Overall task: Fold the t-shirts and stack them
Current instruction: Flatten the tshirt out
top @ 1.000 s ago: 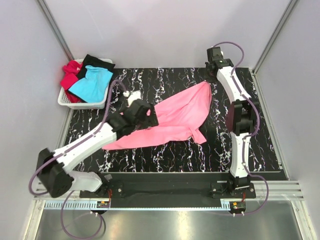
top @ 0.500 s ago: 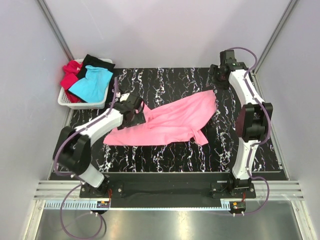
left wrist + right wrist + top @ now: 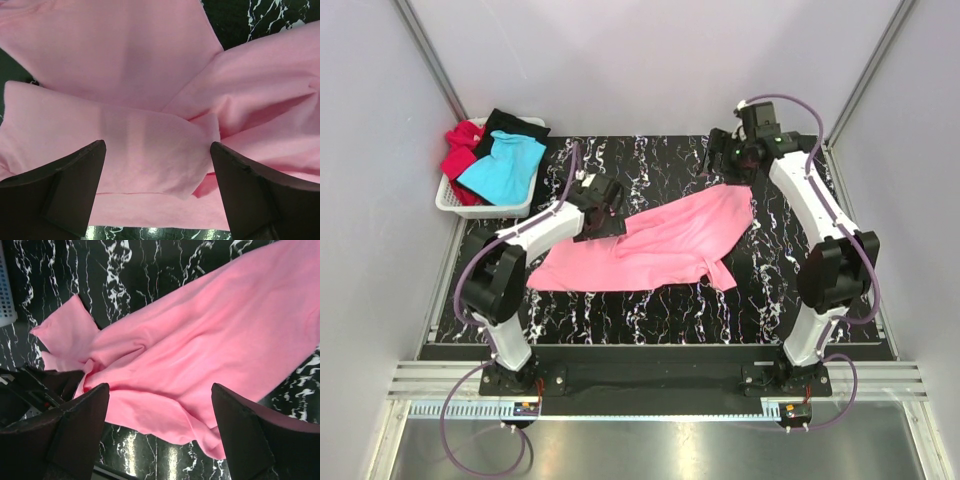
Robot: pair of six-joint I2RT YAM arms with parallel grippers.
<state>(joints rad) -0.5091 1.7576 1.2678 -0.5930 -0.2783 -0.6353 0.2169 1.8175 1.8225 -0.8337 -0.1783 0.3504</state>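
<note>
A pink t-shirt (image 3: 660, 240) lies spread and creased on the black marbled table (image 3: 650, 310). My left gripper (image 3: 604, 214) hovers over the shirt's left end, jaws open. In the left wrist view its gripper (image 3: 157, 167) straddles a loose fold of pink cloth (image 3: 150, 150) without pinching it. My right gripper (image 3: 722, 160) hangs open above the shirt's far right corner. From the right wrist, that gripper (image 3: 160, 410) looks down on the pink shirt (image 3: 210, 340), holding nothing. Turquoise (image 3: 505, 165), red (image 3: 460, 152) and black (image 3: 512, 123) t-shirts are heaped in the basket.
A white plastic basket (image 3: 485, 209) stands at the back left, on the marbled mat; its corner (image 3: 5, 290) shows in the right wrist view. Pale walls with metal posts close in the back and sides. A metal rail runs along the near edge.
The right gripper opened and let go of the shirt's far right corner, which dropped flat. The left arm drew back toward the shirt's left end.
</note>
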